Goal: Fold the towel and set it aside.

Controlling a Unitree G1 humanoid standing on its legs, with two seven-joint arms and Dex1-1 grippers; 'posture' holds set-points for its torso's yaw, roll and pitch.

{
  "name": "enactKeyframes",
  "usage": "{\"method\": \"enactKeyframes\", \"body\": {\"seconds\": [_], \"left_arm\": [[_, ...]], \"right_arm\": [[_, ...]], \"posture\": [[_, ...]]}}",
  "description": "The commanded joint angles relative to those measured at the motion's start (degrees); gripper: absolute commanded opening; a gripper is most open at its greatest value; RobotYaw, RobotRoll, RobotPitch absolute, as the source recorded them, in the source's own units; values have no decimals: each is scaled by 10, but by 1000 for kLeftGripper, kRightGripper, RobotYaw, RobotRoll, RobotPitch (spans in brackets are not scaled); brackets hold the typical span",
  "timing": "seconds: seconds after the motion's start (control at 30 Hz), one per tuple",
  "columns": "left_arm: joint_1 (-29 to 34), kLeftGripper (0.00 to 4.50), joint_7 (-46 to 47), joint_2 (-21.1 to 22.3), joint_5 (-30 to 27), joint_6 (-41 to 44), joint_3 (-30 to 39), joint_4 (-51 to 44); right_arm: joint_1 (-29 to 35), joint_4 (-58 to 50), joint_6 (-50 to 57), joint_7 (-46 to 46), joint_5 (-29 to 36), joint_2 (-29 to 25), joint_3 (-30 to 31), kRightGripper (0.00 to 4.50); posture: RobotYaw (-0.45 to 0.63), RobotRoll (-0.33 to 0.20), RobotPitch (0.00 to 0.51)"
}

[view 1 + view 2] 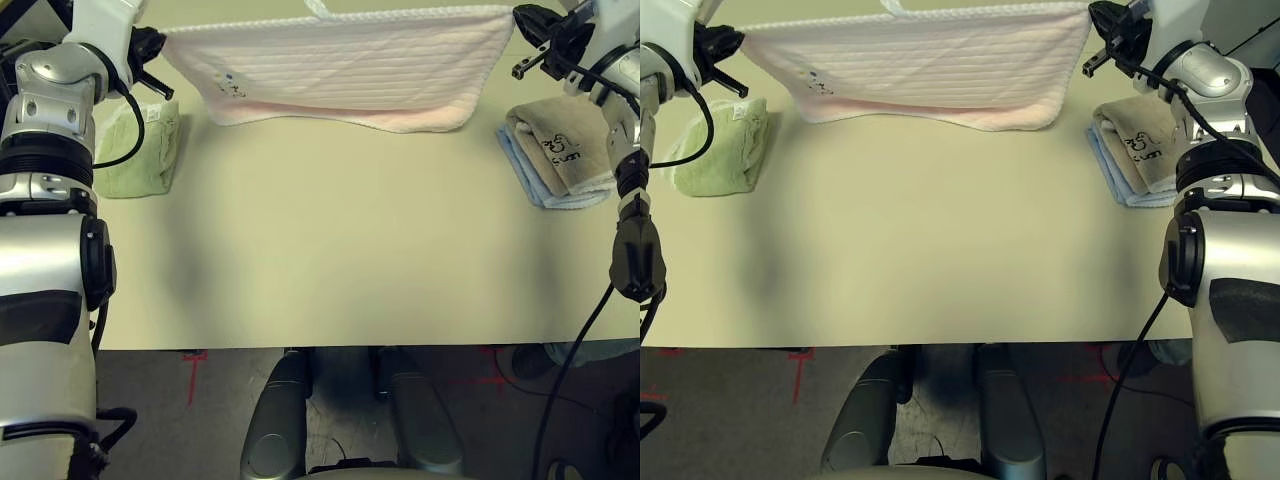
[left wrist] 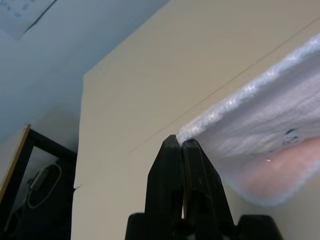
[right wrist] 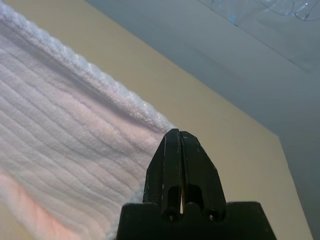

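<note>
Your left fingers [image 2: 179,145] and right fingers [image 3: 179,137] each pinch a top corner of the towel [image 1: 350,75], stretched between them, hanging above the far surface [image 1: 330,240], lower edge sagging.

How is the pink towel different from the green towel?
The pink towel is spread out wide and held up by its corners between the left gripper and right gripper; the green towel lies folded small on the table. The pink one is ribbed with a white edge; the green one looks plain. Both are soft cloths.
</note>
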Motion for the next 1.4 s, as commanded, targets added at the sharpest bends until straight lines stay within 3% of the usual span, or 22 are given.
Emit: {"method": "enactKeyframes", "body": {"seconds": [0.03, 0.43, 0.63, 0.77, 0.9, 1.03, 1.1, 1.23, 1.4], "left_arm": [[-23, 39, 34, 18, 17, 5, 3, 33], [-106, 39, 98, 39, 13, -37, 24, 46], [-85, 39, 38, 57, -1, -55, 37, 29], [54, 39, -161, 88, -57, 14, 50, -74], [187, 39, -256, 115, -99, 117, 61, -231], [370, 39, -375, 181, -174, 300, 76, -452], [432, 39, -408, 214, -201, 348, 87, -520], [488, 39, -426, 246, -224, 382, 101, -562], [511, 39, -424, 250, -225, 362, 98, -558]], "right_arm": [[-14, 18, 10, -37, -5, -21, -10, 0], [-83, 15, -27, -77, 0, -39, -25, 0], [-54, 2, -59, -25, 34, -46, -48, 0], [47, -42, -20, 153, 97, -44, -68, 0], [124, -104, 47, 283, 129, -45, -55, 0], [233, -215, 124, 402, 150, -61, -28, 0], [261, -250, 153, 417, 157, -65, -27, 0], [284, -289, 187, 429, 164, -69, -25, 0], [305, -319, 200, 442, 163, -74, -17, 0]], "posture": [[58, 0, 349], [60, 0, 338], [51, 0, 341], [55, 0, 347], [52, 0, 350], [46, 0, 352], [44, 0, 350], [49, 0, 346], [53, 0, 345]]}}
